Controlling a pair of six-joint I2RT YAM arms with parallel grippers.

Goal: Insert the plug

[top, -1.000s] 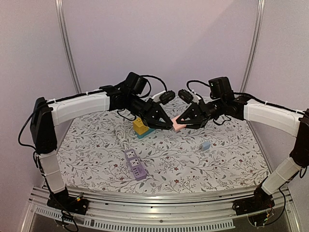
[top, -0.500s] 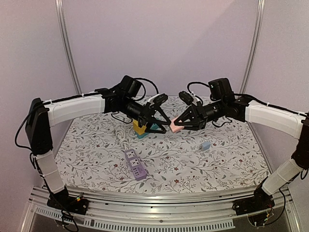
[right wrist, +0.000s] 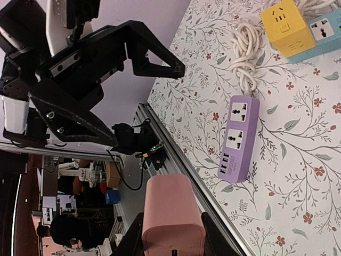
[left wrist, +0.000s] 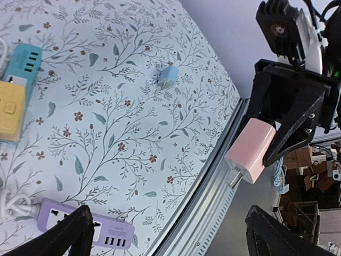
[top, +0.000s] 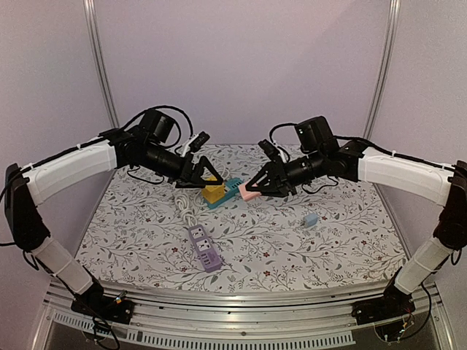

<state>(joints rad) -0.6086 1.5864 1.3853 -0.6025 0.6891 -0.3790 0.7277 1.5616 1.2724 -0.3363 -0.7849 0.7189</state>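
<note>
The flowered table (top: pixel 328 248) lay under both of my arms, and neither pair of jaws touched it. My left gripper (top: pixel 206 177) hung above the cloth with its jaws spread wide and nothing between them. The purple power strip (top: pixel 203 247) lay flat on the cloth, below my left jaws and nearer my bases, well apart from my right jaws. Its coiled white cord (top: pixel 187 208) ran from it up toward my left jaws. The teal strip (top: pixel 228 191) sat between my two pairs of jaws, touching the yellow cube socket (top: pixel 212 191), which was just beside my left fingertips. My right gripper (top: pixel 255 191) had its jaws clamped on the pink plug (top: pixel 249 192), lifted off the table with its prongs facing my left jaws. A small blue adapter (top: pixel 311 219) lay to the right of my right jaws, toward my right base.
</note>
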